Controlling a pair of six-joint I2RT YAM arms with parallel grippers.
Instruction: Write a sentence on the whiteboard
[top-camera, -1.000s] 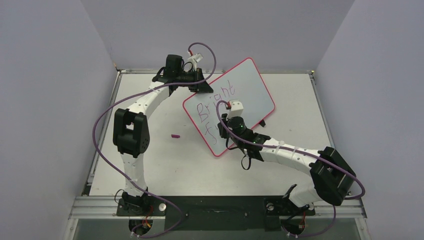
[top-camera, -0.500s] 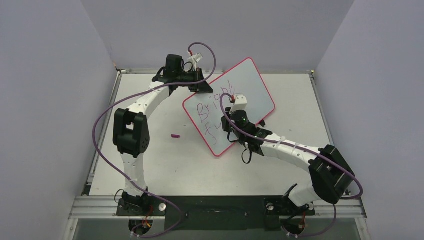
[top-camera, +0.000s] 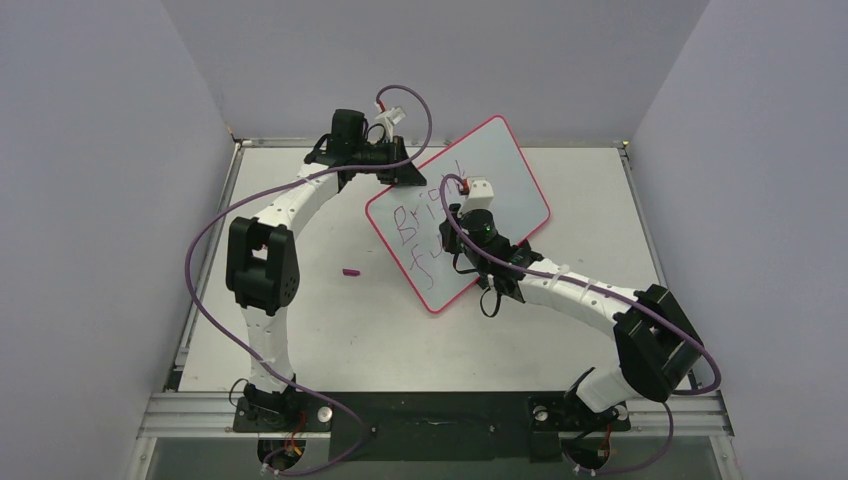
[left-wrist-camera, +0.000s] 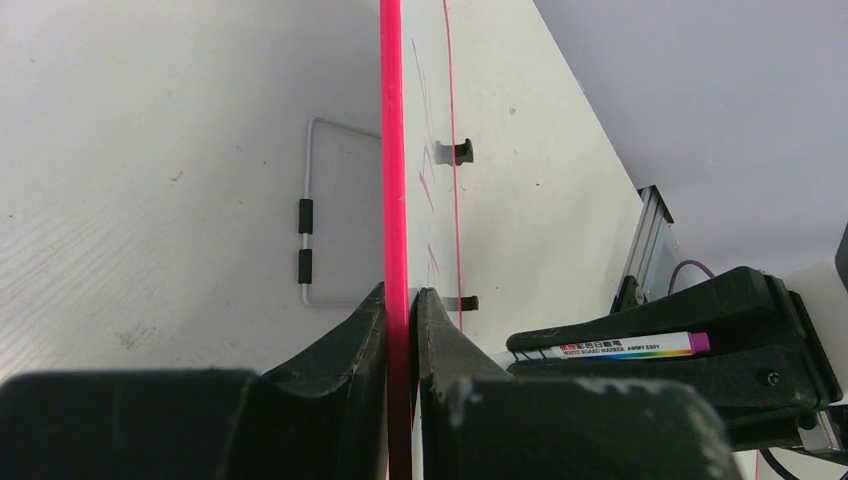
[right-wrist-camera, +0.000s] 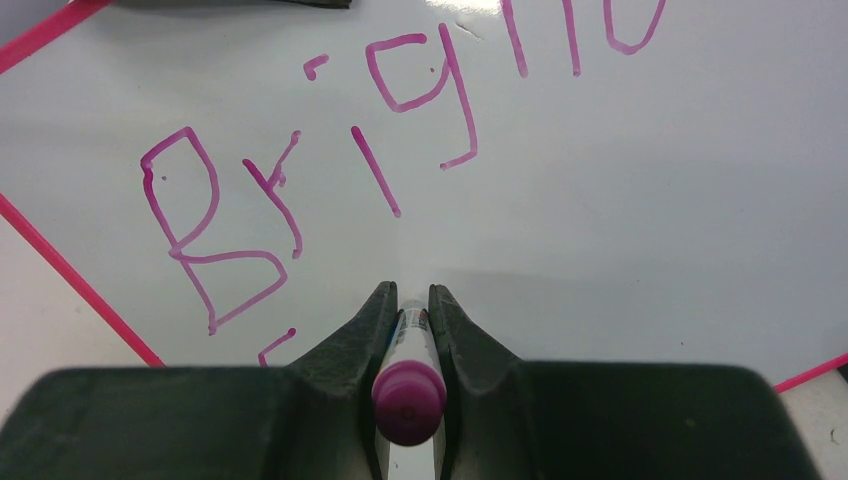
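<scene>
The whiteboard (top-camera: 510, 170) with its pink-red frame stands tilted at the table's middle back. My left gripper (top-camera: 404, 172) is shut on its upper left edge; in the left wrist view the jaws (left-wrist-camera: 400, 296) pinch the pink frame (left-wrist-camera: 392, 150). My right gripper (top-camera: 458, 238) is over the board's face, shut on a magenta-capped marker (right-wrist-camera: 408, 385) whose tip is hidden at the board. The sentence reads "Bright" (top-camera: 415, 215) with "Fu" (top-camera: 425, 258) below it. In the right wrist view "Bright" (right-wrist-camera: 300, 180) lies just beyond the fingertips (right-wrist-camera: 411, 292).
A small magenta cap (top-camera: 351, 270) lies on the table left of the board. The board's wire stand (left-wrist-camera: 308, 215) and black clips (left-wrist-camera: 458, 151) show in the left wrist view. The marker in the right gripper also shows there (left-wrist-camera: 620, 348). Grey walls enclose the table.
My right gripper has moved up the board toward the far side with the marker, uncovering more of the second line. The left arm and the board have stayed still.
</scene>
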